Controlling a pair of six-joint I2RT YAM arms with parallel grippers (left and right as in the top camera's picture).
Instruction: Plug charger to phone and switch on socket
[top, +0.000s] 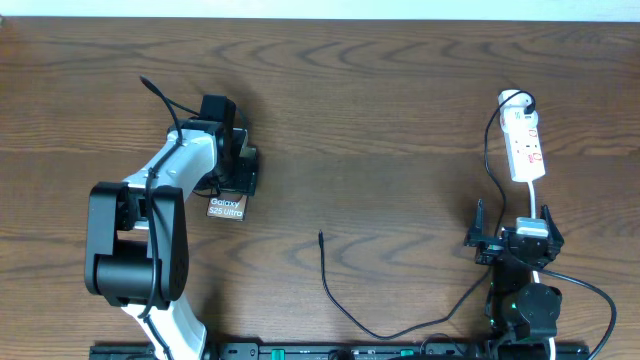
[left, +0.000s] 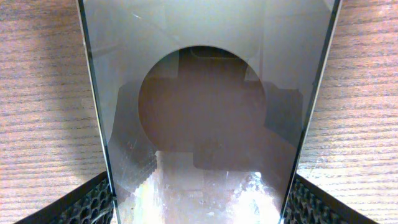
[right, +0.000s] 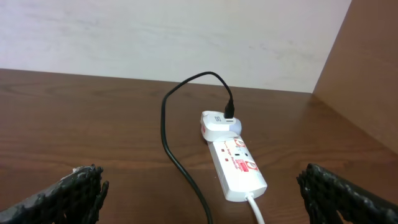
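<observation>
The phone lies flat on the wooden table at the left, its white "Galaxy S25 Ultra" text showing. My left gripper is shut on the phone's two long edges. In the left wrist view the phone, with its brownish oval, fills the space between the fingers. The charger cable's plug tip lies loose mid-table. The cable runs down, then right and up to a white adapter in the socket. My right gripper is open and empty just in front of the socket.
The socket's white cord runs back toward my right gripper. The black charger cable loops left of the socket. A wall stands behind the table, and a wooden side panel is on the right.
</observation>
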